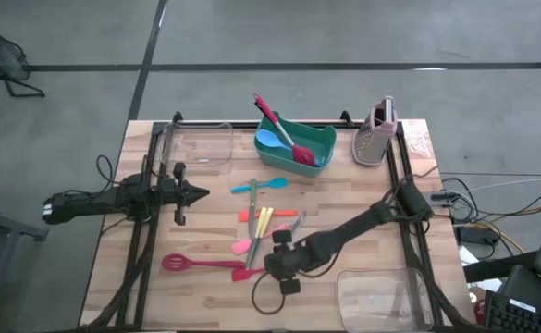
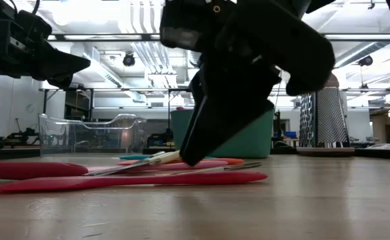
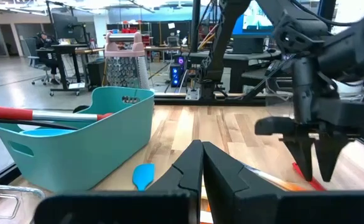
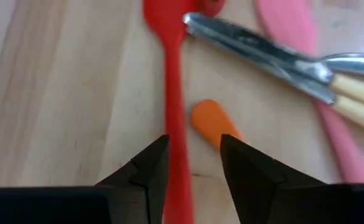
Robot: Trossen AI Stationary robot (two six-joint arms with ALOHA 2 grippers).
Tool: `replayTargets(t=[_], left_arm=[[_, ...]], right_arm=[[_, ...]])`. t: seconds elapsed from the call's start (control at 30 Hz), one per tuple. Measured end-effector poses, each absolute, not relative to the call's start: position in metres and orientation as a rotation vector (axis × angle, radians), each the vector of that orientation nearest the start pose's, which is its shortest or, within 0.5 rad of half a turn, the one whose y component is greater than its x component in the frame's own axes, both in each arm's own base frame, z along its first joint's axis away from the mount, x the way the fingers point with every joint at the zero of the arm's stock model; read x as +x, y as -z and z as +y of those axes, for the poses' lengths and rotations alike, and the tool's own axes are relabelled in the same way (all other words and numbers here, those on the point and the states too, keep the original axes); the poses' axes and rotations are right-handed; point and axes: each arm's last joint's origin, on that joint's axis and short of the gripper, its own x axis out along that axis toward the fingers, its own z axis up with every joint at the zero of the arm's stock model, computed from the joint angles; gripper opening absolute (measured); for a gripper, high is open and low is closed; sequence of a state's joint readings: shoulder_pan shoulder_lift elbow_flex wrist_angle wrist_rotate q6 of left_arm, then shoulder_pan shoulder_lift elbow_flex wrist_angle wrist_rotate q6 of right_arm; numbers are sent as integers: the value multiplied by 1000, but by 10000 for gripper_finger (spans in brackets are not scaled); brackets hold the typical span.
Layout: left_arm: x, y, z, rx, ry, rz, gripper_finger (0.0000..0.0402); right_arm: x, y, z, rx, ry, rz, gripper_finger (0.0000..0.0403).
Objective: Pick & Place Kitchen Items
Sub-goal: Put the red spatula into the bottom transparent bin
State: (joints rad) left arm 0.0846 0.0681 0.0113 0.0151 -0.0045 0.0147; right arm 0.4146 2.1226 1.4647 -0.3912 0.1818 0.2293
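The right gripper [image 4: 194,163], fingers parted, straddles one red spatula handle [image 4: 172,93] on the table [image 1: 362,199], beside two yellow-handled metal pieces [image 4: 306,78] and one orange tip [image 4: 210,121]. The left gripper [image 1: 196,193], clenched and empty, hovers near one clear tub [image 1: 196,143]. One teal bin [image 1: 321,139] holds two utensils.

From my overhead feed, the right gripper [image 1: 280,262] covers the handle of the red spatula in the pile at the table's middle, so I can't see where it ends. On the right wrist camera the red handle [image 4: 175,112] runs under the fingers and off the edge, and the pink piece [image 4: 306,56] is blurred and cut off. On the low camera the gripper's dark bulk hides most of the teal bin [image 2: 251,143]. What lies under the red tool [image 1: 284,132] inside the bin I can't tell.
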Motion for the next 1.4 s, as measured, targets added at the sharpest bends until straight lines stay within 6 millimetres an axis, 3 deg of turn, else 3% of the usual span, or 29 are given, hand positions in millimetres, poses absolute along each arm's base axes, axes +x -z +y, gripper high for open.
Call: replayTargets(t=[0.3,0.5,0.77,1.1,1.4], left_arm=[[101,-163,9,13,-89,42,19],[101,-163,9,13,-89,42,19],[101,-163,9,13,-89,43,19],[101,-163,9,13,-89,43,19],[101,-163,9,13,-89,43,19]], right_arm=[[404,-137,179,-105,-82,1078,181],[399,-133,178,-100,-69,1105,179],[395,-128,178,-92,-63,1119,129],[395,-130,179,-92,-78,1129,20],[399,-145,184,-85,-100,1109,6]])
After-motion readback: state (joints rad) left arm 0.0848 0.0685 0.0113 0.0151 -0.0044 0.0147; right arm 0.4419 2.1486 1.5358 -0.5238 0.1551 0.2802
